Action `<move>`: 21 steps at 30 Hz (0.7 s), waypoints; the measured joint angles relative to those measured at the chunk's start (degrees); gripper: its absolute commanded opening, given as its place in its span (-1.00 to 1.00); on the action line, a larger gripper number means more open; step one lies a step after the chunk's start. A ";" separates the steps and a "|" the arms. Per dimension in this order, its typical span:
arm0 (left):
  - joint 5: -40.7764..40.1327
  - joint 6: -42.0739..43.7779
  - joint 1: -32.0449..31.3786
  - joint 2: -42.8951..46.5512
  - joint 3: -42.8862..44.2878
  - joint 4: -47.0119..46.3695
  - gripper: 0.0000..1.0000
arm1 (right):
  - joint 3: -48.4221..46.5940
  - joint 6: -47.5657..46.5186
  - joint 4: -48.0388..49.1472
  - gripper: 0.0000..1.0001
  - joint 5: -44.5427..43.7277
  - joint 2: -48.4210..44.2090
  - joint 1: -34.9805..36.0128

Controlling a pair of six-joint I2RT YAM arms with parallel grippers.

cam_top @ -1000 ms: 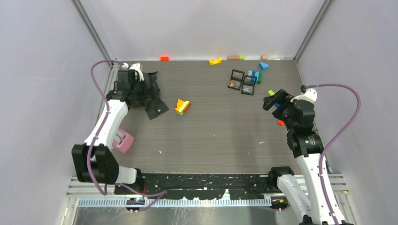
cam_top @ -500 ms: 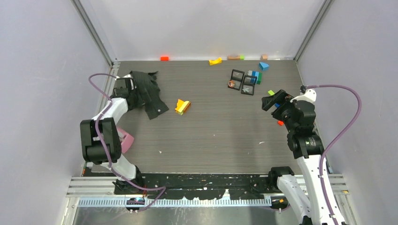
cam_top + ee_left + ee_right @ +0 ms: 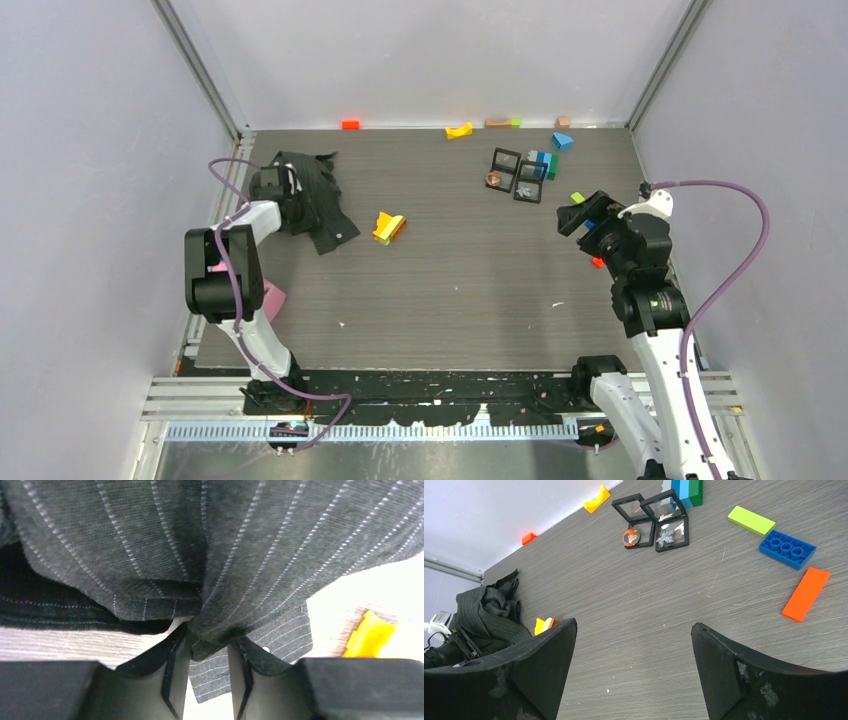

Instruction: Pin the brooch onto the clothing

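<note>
Grey wood-grain table (image 3: pixel 450 300) inside white walls. Far left: left gripper (image 3: pixel 207 677) sits at the shirt (image 3: pixel 318 200), which is bunched in a dark heap at the far-left corner of the table. Wrist view shows the jaws narrow, pinching a fold of pinstripe cloth between the fingers (image 3: pixel 172 672). A yellow block (image 3: pixel 388 227) lies just right of the heap, not touching it.

Centre-right, far side: two black frames (image 3: pixel 515 175) sit together, one with a round brooch (image 3: pixel 631 536), one with a sparkly brooch (image 3: pixel 667 536), both untouched. Coloured blocks stand just behind them.

Right: right gripper (image 3: pixel 631 632) hangs above bare table, jaws wide, holding nothing. Loose green brick (image 3: pixel 753 520), blue brick (image 3: pixel 787 549) and orange brick (image 3: pixel 806 594) lie near it.

Step, as I read it: getting hold of the shirt to spread or steady it, with pinning not yet begun. Next move likely calls for pulling the cloth flat so a clear panel faces up, then sending the right arm to the frames for a brooch. Which brooch is meant, cannot tell. Risk: the heap drags along instead of unfolding.
</note>
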State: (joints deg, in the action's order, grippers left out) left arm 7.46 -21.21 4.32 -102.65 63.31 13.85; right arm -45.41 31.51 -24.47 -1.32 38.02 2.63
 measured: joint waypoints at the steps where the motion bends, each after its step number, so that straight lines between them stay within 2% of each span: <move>1: 0.15 0.13 -0.11 -0.11 0.00 0.04 -0.73 | 0.00 0.11 0.02 0.79 0.02 0.26 0.00; 3: 0.24 0.37 -0.39 -0.11 0.09 0.09 -0.97 | 0.00 0.15 0.02 0.80 0.02 0.55 0.00; 4: 0.28 0.63 -0.63 -0.09 0.24 0.11 -1.00 | 0.00 0.15 0.02 0.80 0.02 0.76 0.00; 8: 0.09 1.01 -2.16 1.90 0.35 0.68 -1.00 | -0.02 0.24 -0.02 0.84 0.66 1.81 0.00; 13: 0.31 3.30 -7.74 12.52 0.74 2.34 -1.00 | -0.02 0.37 0.00 0.85 6.32 4.87 0.00; 18: 7.52 5.16 -12.26 27.02 4.02 2.43 -1.00 | 0.00 0.39 0.72 0.91 15.89 8.55 0.28; 21: 13.05 5.16 -13.49 31.36 5.79 2.45 -1.00 | -0.02 0.42 1.99 0.91 20.09 10.16 1.51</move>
State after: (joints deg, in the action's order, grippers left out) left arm 20.51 -16.05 -9.17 -71.29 69.10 16.29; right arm -45.43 31.92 -22.48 18.76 48.18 4.14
